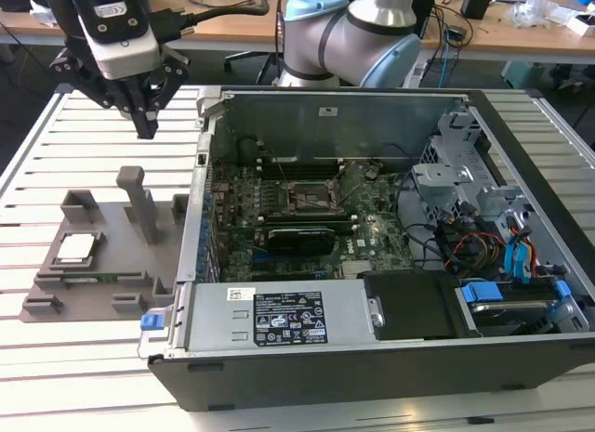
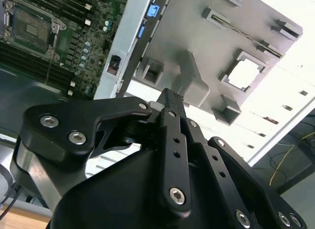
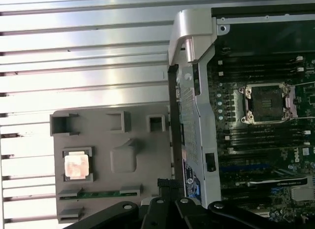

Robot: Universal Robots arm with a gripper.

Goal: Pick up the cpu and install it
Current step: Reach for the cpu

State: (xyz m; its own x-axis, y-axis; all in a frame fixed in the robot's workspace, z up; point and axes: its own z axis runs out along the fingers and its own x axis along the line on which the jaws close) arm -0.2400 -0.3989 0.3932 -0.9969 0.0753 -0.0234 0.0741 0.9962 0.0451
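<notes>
Though unlifted — cpu point(image 1: 76, 249) in grey tray point(image 1: 88, 300)

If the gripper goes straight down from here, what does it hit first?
Likely the grey fixture tray, near its upright post, not the cpu; the gripper hangs above them and depth is unclear.

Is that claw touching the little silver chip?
Apart: the exterior view shows the gripper in the air, clear of the cpu lying in the grey tray.
</notes>
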